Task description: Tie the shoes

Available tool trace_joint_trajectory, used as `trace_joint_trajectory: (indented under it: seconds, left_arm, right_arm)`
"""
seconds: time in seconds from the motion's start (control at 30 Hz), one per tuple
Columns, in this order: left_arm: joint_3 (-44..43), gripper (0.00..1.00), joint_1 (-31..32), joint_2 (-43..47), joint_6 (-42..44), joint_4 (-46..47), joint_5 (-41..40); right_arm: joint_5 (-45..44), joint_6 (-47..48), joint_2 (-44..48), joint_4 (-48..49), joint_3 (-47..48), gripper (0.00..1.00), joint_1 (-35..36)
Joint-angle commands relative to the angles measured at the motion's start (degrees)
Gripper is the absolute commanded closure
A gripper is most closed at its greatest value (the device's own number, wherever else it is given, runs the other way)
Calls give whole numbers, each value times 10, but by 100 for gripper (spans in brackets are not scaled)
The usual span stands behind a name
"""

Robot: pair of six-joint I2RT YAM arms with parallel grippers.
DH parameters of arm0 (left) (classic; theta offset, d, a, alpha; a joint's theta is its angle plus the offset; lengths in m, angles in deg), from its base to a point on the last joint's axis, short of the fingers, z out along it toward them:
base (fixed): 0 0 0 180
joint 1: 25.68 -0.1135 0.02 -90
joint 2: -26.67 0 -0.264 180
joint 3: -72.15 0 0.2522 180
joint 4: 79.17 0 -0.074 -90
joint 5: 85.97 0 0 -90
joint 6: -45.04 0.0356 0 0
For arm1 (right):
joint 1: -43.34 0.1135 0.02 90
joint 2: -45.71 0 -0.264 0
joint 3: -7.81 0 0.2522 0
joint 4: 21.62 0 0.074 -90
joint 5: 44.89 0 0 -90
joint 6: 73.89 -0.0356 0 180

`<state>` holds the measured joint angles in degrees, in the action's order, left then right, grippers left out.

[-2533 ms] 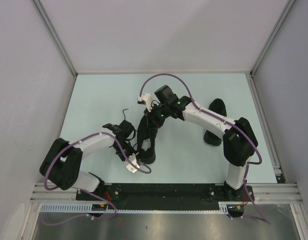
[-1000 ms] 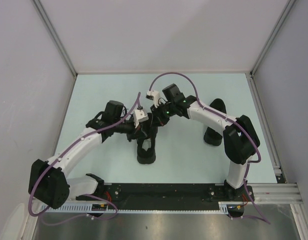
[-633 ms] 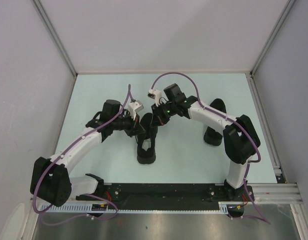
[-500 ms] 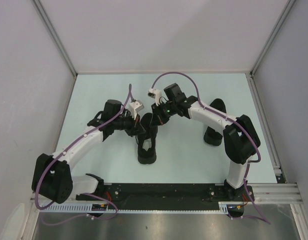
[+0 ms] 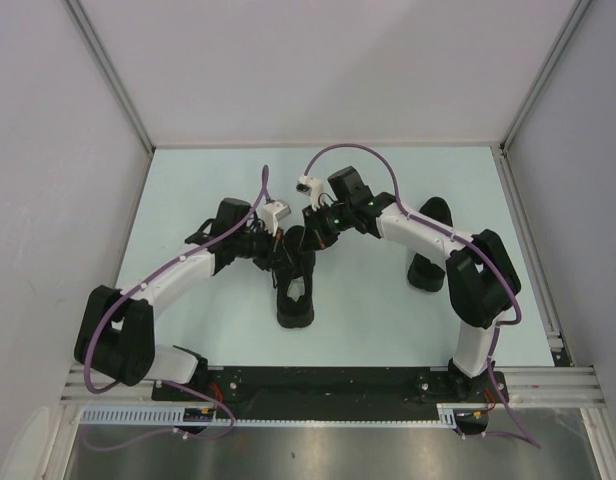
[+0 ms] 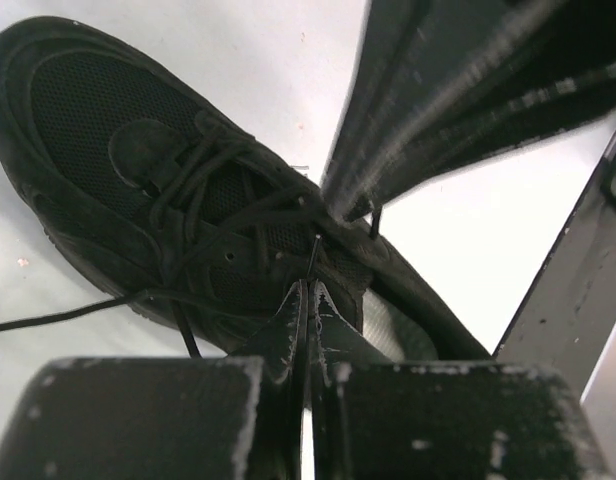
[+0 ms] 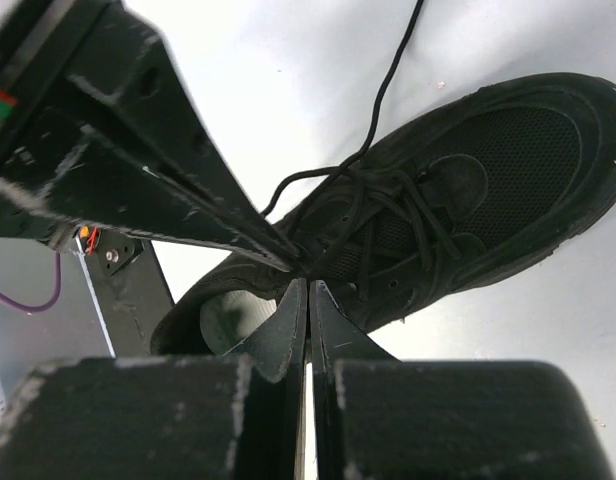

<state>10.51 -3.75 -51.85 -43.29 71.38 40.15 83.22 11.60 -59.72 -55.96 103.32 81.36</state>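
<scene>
Seen from above: both arms bent inward, left gripper [image 5: 280, 252] and right gripper [image 5: 314, 236] tip to tip over the shoe [image 5: 295, 292], mid-table [image 5: 188, 190]; bare surface toward 12 and 9 o'clock.

Left wrist: fingers pressed together, pinching a lace [image 6: 314, 255]; toe at 10 o'clock.

Right wrist: fingers closed at the lacing; cannot tell whether anything is pinched.

No readable text or labels.

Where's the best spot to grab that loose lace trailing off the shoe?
Grip the lace on its free stretch over the table, away from the shoe, coming from above and pinching across it: there it runs single and fairly straight, clear of the crossed lacing.
</scene>
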Motion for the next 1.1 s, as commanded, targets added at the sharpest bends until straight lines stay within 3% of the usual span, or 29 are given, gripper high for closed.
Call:
trace_joint_trajectory:
  seconds: [0.0, 0.5, 0.73, 1.07]
  left_arm:
    - [-34, 100, -1, -21, -54, 31, -4]
    - [-6, 100, -2, -10, -121, 115, 9]
    - [38, 100, -2, -24, -178, 262, 52]
    - [122, 100, -2, -28, -227, 421, 91]
  right_arm:
    - [16, -7, 34, 32, 1, 100, -1]
    - [22, -15, 36, 32, -1, 100, 4]
    - [22, -17, 34, 29, -1, 100, 3]
    - [37, -25, 54, 22, -1, 64, -32]
